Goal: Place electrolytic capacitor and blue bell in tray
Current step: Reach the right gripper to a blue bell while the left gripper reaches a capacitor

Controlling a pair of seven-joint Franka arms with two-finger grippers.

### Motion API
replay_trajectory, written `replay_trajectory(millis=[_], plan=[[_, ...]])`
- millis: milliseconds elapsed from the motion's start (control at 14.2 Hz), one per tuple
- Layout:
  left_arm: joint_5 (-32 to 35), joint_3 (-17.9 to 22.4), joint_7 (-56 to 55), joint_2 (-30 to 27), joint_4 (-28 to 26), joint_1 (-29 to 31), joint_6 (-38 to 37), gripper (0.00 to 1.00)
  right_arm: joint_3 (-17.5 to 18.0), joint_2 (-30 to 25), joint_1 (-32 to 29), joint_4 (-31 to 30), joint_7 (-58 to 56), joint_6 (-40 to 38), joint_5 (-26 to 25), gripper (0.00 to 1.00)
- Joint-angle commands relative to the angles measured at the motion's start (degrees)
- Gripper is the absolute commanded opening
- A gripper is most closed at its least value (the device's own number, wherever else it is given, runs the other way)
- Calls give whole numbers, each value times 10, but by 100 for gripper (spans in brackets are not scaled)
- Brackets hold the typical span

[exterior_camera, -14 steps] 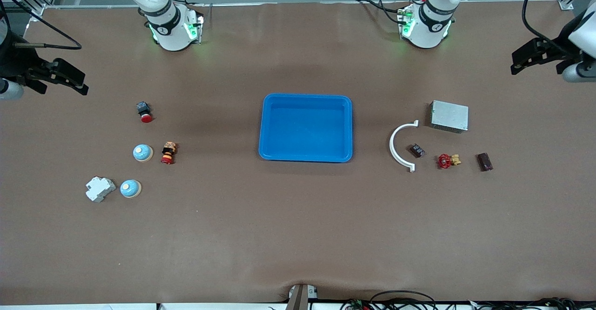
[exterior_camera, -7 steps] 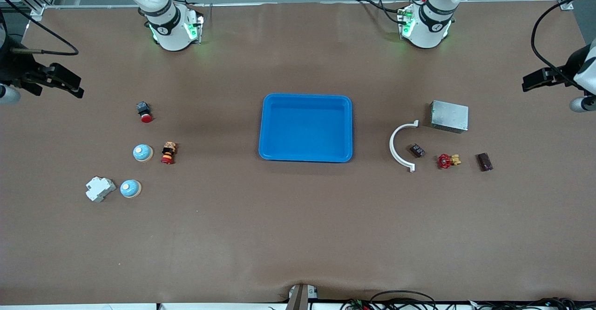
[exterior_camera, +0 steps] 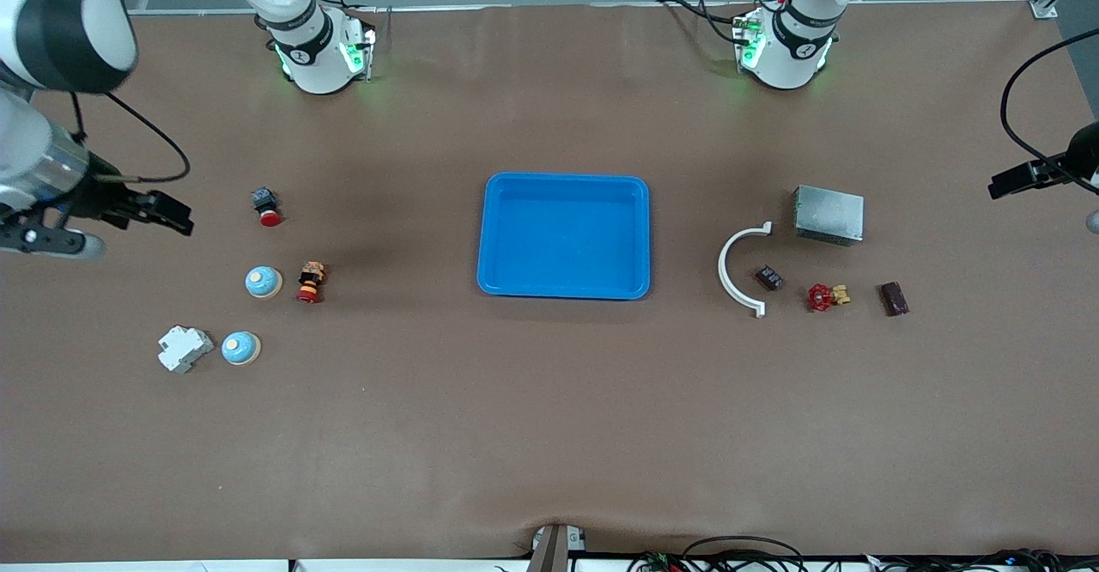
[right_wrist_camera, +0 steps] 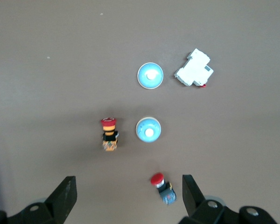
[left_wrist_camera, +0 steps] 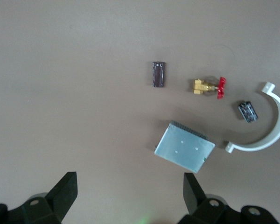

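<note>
One blue tray (exterior_camera: 564,235) sits in the middle of the table (exterior_camera: 549,435), its long side running from one arm's end toward the other, with nothing in it and bare brown surface all round its rim.

Toward the right arm's end lie five small things: two blue bells, two red-capped push buttons and one white breaker (exterior_camera: 184,349). One bell (exterior_camera: 263,282) sits just beside the orange-bodied button (exterior_camera: 310,282); the other bell (exterior_camera: 240,348) is nearer the front camera, just beside the breaker. The black-bodied button (exterior_camera: 266,206) lies farther from the camera, apart from the rest. Both bells sit dome up.

Toward the left arm's end lie five more: one grey metal box (exterior_camera: 828,214), one white curved clip (exterior_camera: 740,269), one small black block (exterior_camera: 768,277) inside the clip's curve, one red-handled valve (exterior_camera: 825,297) and one dark capacitor (exterior_camera: 894,299). The capacitor lies flat, its long axis running roughly toward and away from the front camera, well apart from the tray.

The right gripper (exterior_camera: 163,211) hangs over bare table near the black-bodied button, fingers (right_wrist_camera: 65,198) spread wide, holding nothing. The left gripper (exterior_camera: 1013,179) hangs at the table's edge past the box, fingers (left_wrist_camera: 66,195) likewise wide and empty. A broad empty stretch of table lies along the camera's edge.
</note>
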Motion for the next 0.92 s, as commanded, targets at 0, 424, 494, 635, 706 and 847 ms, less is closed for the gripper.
replay_trajectory(millis=[0, 424, 494, 635, 706, 847], plan=[[1, -5, 8, 6, -48, 9, 48, 100, 5, 48, -23, -22, -13, 58, -3, 100], [-22, -6, 6, 31, -108, 35, 131, 100, 6, 167, -52, -17, -56, 202, -2, 100], [-32, -7, 6, 40, -108, 34, 132, 100, 6, 187, -55, -8, -56, 213, -2, 100], [-43, -8, 6, 63, -108, 32, 135, 100, 6, 228, -60, 20, -56, 218, -2, 100], [-43, -8, 6, 78, -108, 35, 148, 100, 6, 241, -60, 26, -56, 229, -2, 100], [-43, -8, 6, 109, -108, 40, 165, 100, 6, 263, -61, 26, -55, 269, -2, 100]])
